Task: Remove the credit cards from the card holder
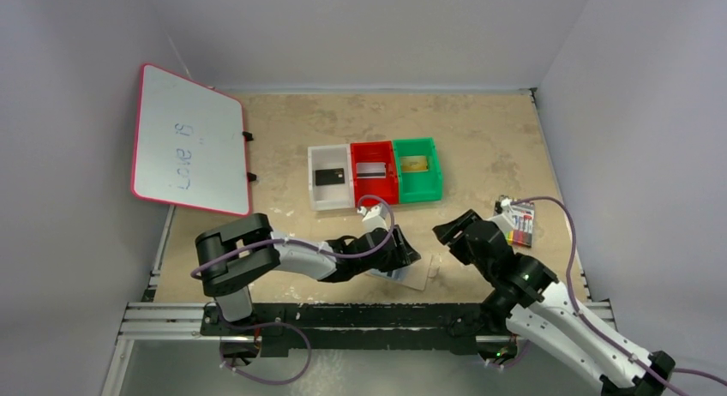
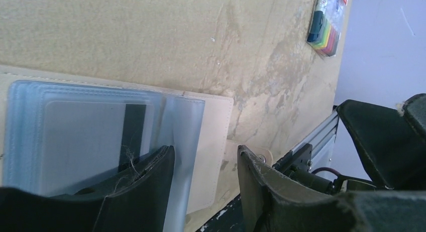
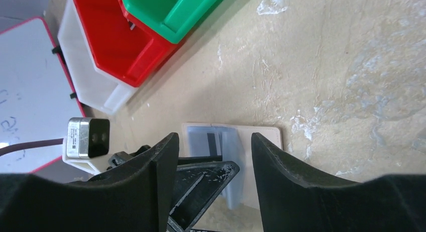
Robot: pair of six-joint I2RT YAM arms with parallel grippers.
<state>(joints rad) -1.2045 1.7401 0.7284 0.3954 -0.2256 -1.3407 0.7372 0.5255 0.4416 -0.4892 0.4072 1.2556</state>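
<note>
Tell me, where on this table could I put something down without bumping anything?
Bare table lies behind the red bin up to the back wall, between the whiteboard and the white bin, and between the green bin and the marker pack. The near edge is crowded: the left gripper and right gripper meet at the card holder.

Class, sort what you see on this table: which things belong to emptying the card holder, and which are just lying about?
Job: card holder, striped card inside it, black card in white bin, silvery card in red bin, gold card in green bin.
Lying about: whiteboard, marker pack.
</note>
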